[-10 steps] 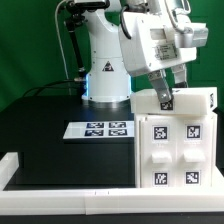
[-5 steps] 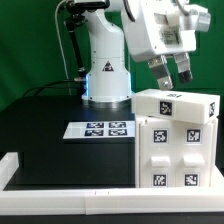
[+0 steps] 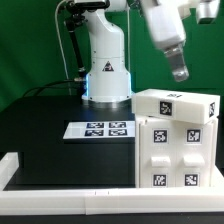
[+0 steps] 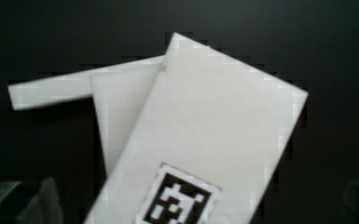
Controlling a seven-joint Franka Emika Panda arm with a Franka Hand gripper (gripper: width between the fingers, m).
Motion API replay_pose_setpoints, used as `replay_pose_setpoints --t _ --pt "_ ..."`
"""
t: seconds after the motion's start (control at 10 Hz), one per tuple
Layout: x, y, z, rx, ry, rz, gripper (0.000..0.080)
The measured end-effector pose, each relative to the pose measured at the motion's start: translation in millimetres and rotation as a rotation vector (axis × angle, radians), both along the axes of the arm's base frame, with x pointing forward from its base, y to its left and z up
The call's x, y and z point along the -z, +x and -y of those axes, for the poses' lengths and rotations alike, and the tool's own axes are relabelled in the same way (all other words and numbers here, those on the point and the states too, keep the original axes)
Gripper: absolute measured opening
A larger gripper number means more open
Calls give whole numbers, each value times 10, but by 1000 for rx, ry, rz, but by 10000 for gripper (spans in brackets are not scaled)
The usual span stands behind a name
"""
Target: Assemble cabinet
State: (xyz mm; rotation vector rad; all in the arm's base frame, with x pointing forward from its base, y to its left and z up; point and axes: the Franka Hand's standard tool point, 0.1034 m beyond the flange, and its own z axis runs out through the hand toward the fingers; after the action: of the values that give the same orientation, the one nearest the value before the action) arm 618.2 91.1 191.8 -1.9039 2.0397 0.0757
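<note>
The cabinet (image 3: 175, 142) is the big white box at the exterior view's right, standing on the black table with two panels bearing four tags facing front. A white top piece with several tags (image 3: 176, 99) lies across it. My gripper (image 3: 178, 70) hangs in the air well above the cabinet's top and touches nothing. In the wrist view the white top with a tag (image 4: 190, 150) fills the middle far below. One dark finger (image 4: 23, 200) shows faintly at each side edge, wide apart, with nothing held between them.
The marker board (image 3: 100, 128) lies flat on the black table to the exterior view's left of the cabinet. The arm's white base (image 3: 105, 75) stands behind it. A white rim (image 3: 60, 178) runs along the table's front edge.
My gripper has let go at the cabinet's top and risen up and to the exterior view's right. The top piece stays lying on the cabinet.
</note>
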Motion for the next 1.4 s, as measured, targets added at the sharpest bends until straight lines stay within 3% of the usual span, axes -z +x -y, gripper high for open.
replay_pose_setpoints --t 0.3,0.6,0.7,0.9,1.1,1.4 --pt "8 52 -62 -418 -76 76 797" --pt "17 47 -55 -607 -117 131 797" --pt "19 45 -47 -715 -146 157 797" --pt "37 37 -8 -1111 -270 230 797" --pt "50 32 -14 -1403 -344 277 797" --pt "60 30 1 -1604 -380 313 797"
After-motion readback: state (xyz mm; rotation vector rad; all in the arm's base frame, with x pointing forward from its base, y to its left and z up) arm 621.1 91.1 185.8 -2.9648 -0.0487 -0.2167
